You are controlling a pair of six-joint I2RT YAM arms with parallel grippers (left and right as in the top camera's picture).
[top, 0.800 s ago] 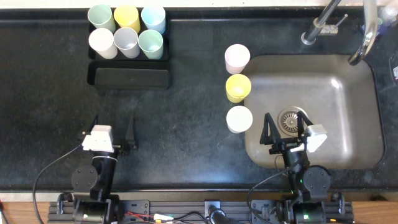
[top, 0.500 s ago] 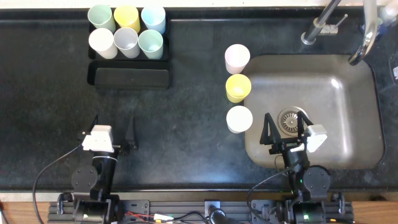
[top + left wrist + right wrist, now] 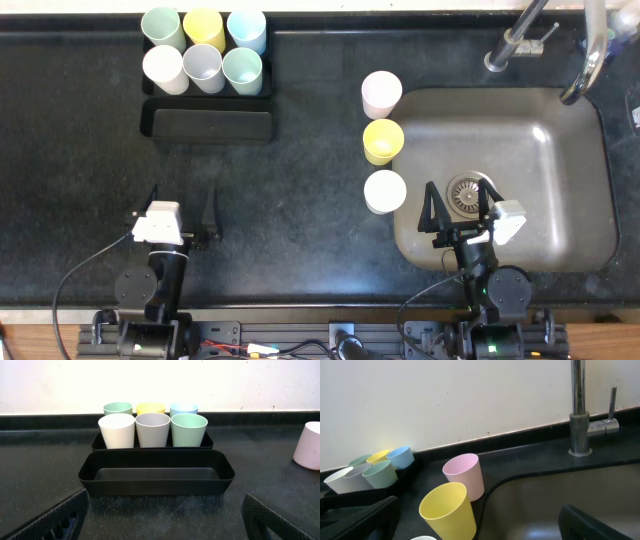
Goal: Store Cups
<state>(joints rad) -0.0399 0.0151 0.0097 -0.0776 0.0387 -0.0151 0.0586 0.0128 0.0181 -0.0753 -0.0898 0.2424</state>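
Black counter (image 3: 300,220): pink cup (image 3: 381,93), yellow cup (image 3: 383,140) and white cup (image 3: 385,191) stand in a row along the sink (image 3: 560,150) left rim. Six cups (image 3: 205,65) sit in far tray (image 3: 268,90), near tray (image 3: 207,124) just beside it. Left gripper (image 3: 183,192) spread, facing the trays. Right gripper (image 3: 457,190) spread, over the sink. Right wrist view adds the tap (image 3: 579,410).
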